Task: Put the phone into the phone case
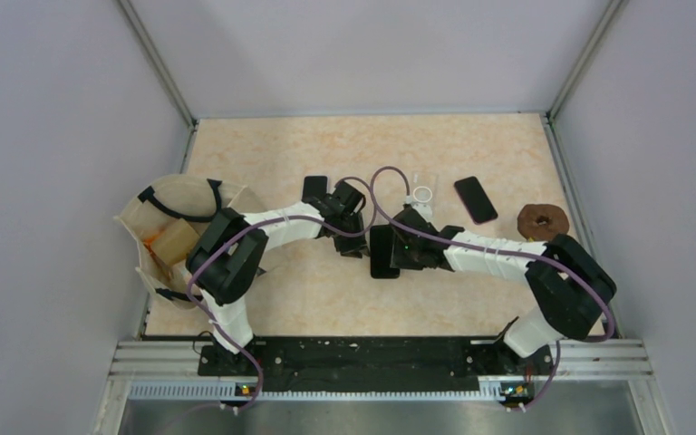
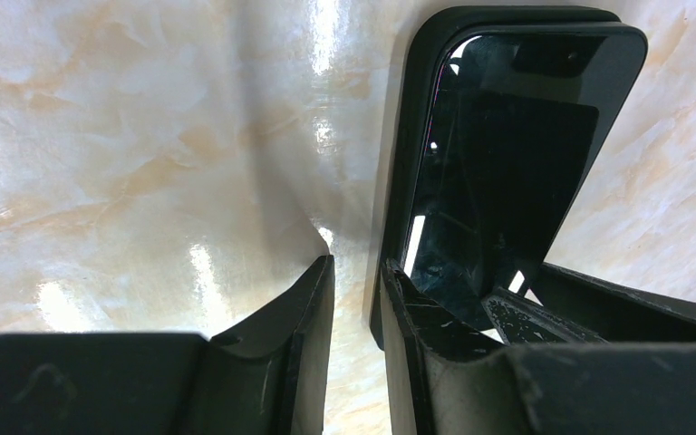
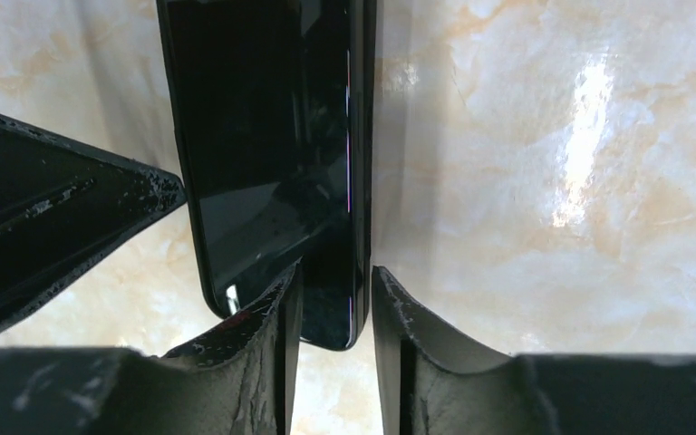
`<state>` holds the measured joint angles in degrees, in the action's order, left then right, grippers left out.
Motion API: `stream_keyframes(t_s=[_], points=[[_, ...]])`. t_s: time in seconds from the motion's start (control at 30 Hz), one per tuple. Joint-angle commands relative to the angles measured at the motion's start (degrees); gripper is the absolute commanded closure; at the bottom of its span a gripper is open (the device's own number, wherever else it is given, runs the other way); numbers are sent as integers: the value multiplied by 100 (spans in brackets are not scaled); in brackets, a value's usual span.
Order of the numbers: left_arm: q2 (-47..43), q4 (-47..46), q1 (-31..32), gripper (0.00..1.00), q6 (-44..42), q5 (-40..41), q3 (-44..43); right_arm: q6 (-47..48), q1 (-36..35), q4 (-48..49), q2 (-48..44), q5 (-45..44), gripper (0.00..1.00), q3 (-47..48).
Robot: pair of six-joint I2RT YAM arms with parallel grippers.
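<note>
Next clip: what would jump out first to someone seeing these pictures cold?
Both arms converge mid-table on a black phone sitting tilted in its phone case, the right gripper pinching its edge and the left gripper mostly closed at the case's edge. A second phone lies untouched toward the far right, near a brown ring.

A beige, marble-patterned surface sits boxed in by plain grey walls on three sides, with metal posts at the back corners. A metal rail runs along its near edge. White glare shines on it.
</note>
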<state>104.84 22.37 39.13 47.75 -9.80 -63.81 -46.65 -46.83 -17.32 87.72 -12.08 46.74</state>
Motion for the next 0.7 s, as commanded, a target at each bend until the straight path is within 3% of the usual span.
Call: stream_keyframes(t_s=[0.0, 0.13, 0.33, 0.5, 0.67], points=[[-34, -330, 141, 69, 71, -180, 134, 95, 206, 96, -318, 663, 66, -127], [-18, -347, 138, 69, 90, -188, 124, 113, 205, 54, -337, 821, 68, -124], [-10, -330, 139, 69, 86, -194, 106, 37, 209, 58, -427, 856, 82, -284], [30, -368, 138, 69, 105, -210, 103, 40, 205, 117, -301, 931, 100, -321], [42, -404, 138, 69, 126, -233, 101, -27, 87, 322, 15, 1038, 100, -353]])
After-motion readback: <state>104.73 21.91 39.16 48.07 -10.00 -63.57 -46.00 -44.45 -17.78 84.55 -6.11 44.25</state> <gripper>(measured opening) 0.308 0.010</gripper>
